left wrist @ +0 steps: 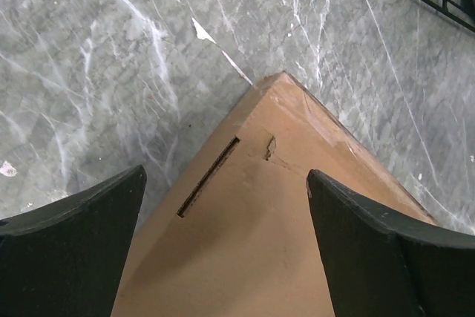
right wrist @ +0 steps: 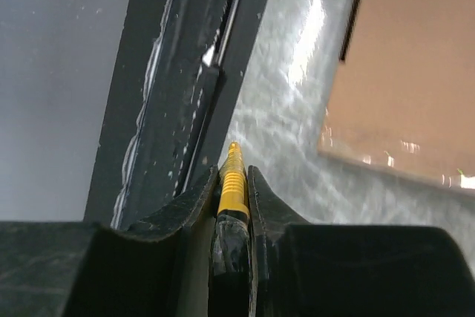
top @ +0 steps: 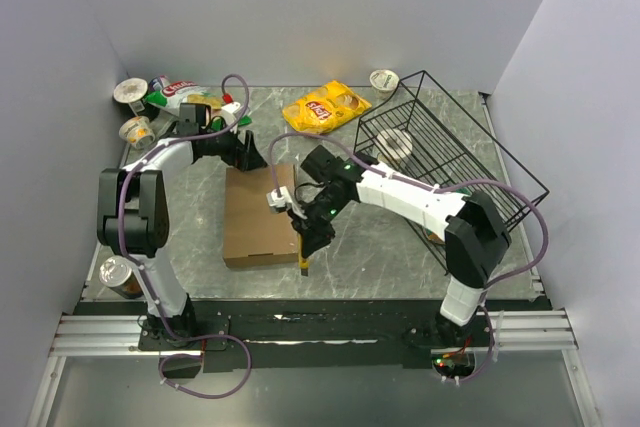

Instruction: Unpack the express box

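Here's the express box (top: 258, 217), flat and shut, middle-left on the desk (top: 385, 252). The left fingers (left wrist: 82, 220) are spread wide over its far corner, and the right fingers (right wrist: 263, 206) clench a yellow tool (right wrist: 231, 176) by its near right corner. Unpinned, the box could skid when that tip digs in.

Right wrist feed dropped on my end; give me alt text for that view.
The right gripper holds a slim yellow ribbed tool pinched between its black fingers, tip pointing toward the black rail along the table edge. Beyond it, grey marble tabletop, with the flat brown cardboard box at upper right, clear of the tool.
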`<state>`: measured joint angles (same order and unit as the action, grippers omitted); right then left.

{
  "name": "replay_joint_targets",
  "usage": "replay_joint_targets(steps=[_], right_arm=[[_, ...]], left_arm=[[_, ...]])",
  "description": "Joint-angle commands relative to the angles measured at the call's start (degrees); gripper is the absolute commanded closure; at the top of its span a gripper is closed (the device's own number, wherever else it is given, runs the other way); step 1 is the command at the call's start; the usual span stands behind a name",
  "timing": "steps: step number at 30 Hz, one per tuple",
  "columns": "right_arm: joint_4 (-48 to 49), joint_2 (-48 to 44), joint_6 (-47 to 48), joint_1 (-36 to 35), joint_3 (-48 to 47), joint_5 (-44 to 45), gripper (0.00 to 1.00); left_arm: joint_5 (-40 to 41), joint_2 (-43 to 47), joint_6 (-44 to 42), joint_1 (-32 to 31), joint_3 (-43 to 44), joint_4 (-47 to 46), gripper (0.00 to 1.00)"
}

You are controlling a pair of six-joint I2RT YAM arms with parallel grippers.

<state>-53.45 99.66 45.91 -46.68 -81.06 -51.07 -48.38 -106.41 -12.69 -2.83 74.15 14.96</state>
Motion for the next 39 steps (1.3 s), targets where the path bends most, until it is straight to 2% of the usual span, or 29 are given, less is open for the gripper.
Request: replay_joint_targets(steps=[1,10,18,26,29,31,34,36,37,38,39], right_arm=[[6.2,2.1,-2.2,-2.0,-2.2,0.4,1.00],[18.8,5.1,-9.3,-5.1,-2.8,11.4,1.00],[18.9,2.0,-2.3,-5.3,-3.2,24.1,1.00],[16.0,-5.0,2.1,-3.2,1.9,24.4,1.00],[11.9,-6.7,2.5,-0.3,1.6,20.2,1.00],[4.9,-7.6,4.0,2.9,-0.5,17.5,1.00],[-4.2,-9.7,4.6,7.1,-4.4,14.9,1.00],[-3.8,-12.2,1.6,11.4,-4.6,16.9,1.00],[-0.4,-12.6,-0.6,12.5,-4.6,18.9,1.00],[2.8,-13.1,-6.9,13.7,-4.6,23.5,1.00],[5.5,-13.1,-10.0,14.2,-5.2,26.0,1.00]], left_arm=[[-0.7,3.9,1.7,-0.2,-2.3,-4.7,0.05],[-2.3,2.5,-3.2,1.0,-2.6,1.4,0.10],[-5.5,5.8,-7.0,2.7,-5.8,9.5,0.12],[-6.8,12.2,-9.5,2.7,-13.6,16.3,0.16],[-4.9,16.5,-8.1,2.7,-18.0,14.3,0.16],[-4.1,20.2,-6.0,2.7,-19.3,12.6,0.16],[-5.1,23.3,-4.5,2.7,-16.1,13.8,0.16],[-4.1,25.2,-2.4,2.7,-13.2,11.0,0.13],[-2.6,25.5,-1.3,2.7,-12.7,8.8,0.10],[-1.1,25.7,-0.1,2.7,-12.7,2.3,0.07],[1.5,24.8,1.5,2.7,-12.8,-0.3,0.04]])
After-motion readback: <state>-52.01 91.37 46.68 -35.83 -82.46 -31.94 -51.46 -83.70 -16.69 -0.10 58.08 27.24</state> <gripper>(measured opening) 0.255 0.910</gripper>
